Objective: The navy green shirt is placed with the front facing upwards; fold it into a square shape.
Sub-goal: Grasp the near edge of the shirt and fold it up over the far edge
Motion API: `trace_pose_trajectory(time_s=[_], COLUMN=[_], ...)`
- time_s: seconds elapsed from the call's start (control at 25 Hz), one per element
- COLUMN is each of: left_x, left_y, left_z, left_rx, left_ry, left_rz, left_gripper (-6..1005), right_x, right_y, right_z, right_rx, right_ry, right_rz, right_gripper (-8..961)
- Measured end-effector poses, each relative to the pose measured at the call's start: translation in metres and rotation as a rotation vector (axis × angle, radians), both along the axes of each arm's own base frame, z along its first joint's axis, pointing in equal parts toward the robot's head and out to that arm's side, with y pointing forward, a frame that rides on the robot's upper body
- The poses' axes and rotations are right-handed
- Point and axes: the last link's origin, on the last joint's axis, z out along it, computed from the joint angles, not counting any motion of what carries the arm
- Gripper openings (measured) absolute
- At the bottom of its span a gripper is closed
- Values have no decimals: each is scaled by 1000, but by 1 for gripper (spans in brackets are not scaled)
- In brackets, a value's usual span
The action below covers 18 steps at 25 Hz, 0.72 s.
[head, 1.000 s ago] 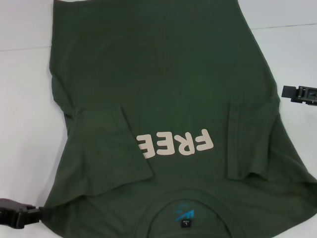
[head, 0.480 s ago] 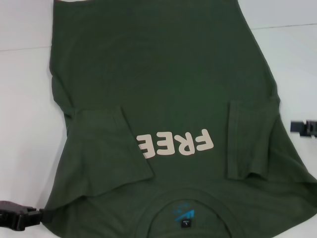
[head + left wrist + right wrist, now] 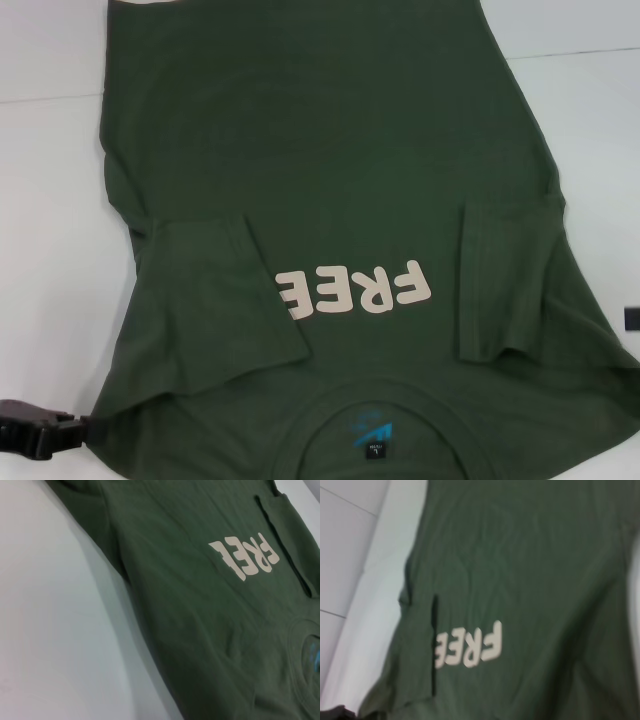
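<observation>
Head view gives you the left gripper [image 3: 45,432] low at the near left, a dark block whose tip sits at the shirt's near left shoulder edge; you cannot tell from here whether its fingers are parted or closed, nor whether they have any cloth. Just beyond that tip lies the navy green shirt [image 3: 330,170], spread front up on the white table [image 3: 50,220], collar nearest the robot and hem at the far end. The left sleeve [image 3: 225,300] is folded inward over the chest, a short way in from the gripper. Farther in you see the cream "FREE" print [image 3: 352,288] (upside down from the robot's side), and nearer the robot than the print, the crew neck with its black label [image 3: 375,447] and a blue logo. Past the print, the right sleeve [image 3: 500,280] is also folded inward. At the far right edge, well apart from the left gripper, only a dark sliver of the right gripper [image 3: 632,318] shows, off the cloth; its opening cannot be judged.
</observation>
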Motion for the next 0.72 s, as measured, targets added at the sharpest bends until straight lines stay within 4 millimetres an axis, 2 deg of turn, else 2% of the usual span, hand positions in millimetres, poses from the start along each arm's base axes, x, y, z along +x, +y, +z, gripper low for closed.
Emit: trace_pose_trajectory(time_s=[0.72], left_x=[2], left_y=[4], left_z=[-2], left_rx=[9], left_ry=[4], left_rz=[-2], left_gripper=[17], right_x=[13], right_y=[-19], right_z=[1], right_rx=[-117], right_ry=[-73], right_rz=[-63], right_gripper=[884])
